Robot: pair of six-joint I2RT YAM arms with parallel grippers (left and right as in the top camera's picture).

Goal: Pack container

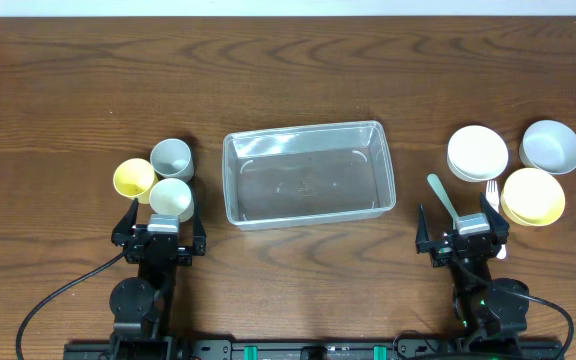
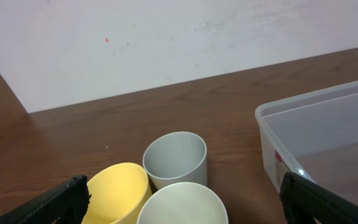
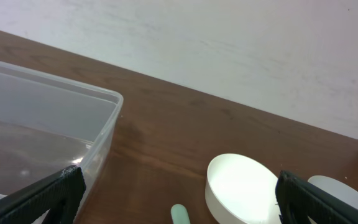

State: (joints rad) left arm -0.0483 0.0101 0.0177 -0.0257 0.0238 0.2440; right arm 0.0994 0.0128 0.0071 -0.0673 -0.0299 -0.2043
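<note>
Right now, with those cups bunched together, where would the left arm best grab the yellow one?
Probably the yellow cup's wall at the rim, on its free side away from its neighbours, coming straight down with one finger inside and one outside. It stands upright, mouth open, and the grey cup and pale cup crowd its other side.
</note>
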